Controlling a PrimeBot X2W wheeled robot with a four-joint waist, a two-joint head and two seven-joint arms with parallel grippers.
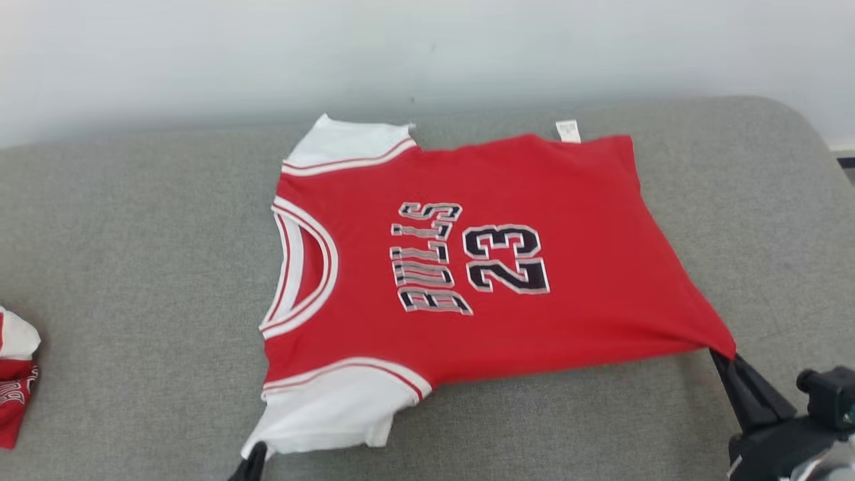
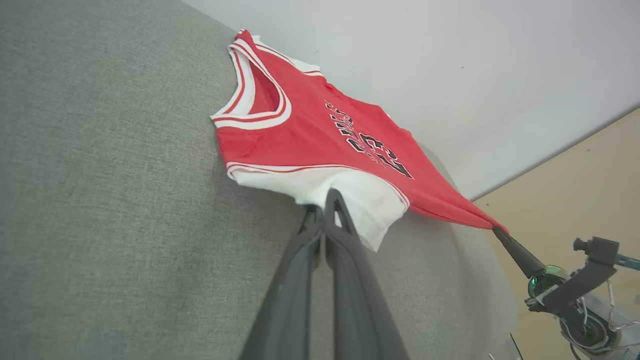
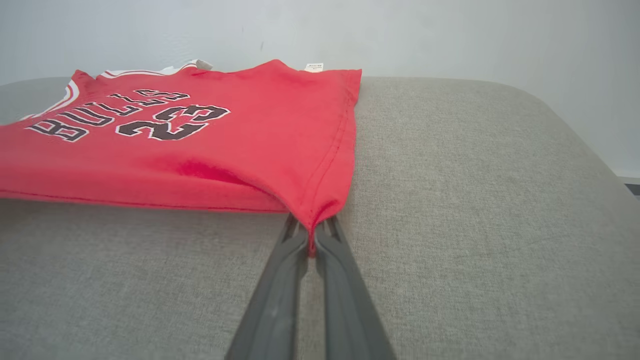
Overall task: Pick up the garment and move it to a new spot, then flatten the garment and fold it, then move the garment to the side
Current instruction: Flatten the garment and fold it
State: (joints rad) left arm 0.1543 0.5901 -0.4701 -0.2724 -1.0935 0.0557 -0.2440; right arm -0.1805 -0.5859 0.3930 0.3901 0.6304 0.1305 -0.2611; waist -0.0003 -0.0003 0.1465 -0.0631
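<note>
The garment (image 1: 507,280) is a red jersey with white sleeves and "BULLS 23" on it, spread across the grey cushion with its neck to the left. My left gripper (image 1: 257,454) is shut on the edge of the near white sleeve (image 2: 340,192), and its fingertips (image 2: 322,202) pinch the cloth. My right gripper (image 1: 725,357) is shut on the near hem corner (image 3: 312,225), which is pulled into a point. The near edge of the garment (image 3: 150,185) is lifted slightly off the cushion. The right gripper (image 2: 500,234) also appears in the left wrist view.
A grey upholstered surface (image 1: 133,267) carries everything, with a pale wall (image 1: 427,53) behind. Another red and white cloth (image 1: 17,374) lies bunched at the far left edge. The surface rounds off at the right (image 1: 801,147).
</note>
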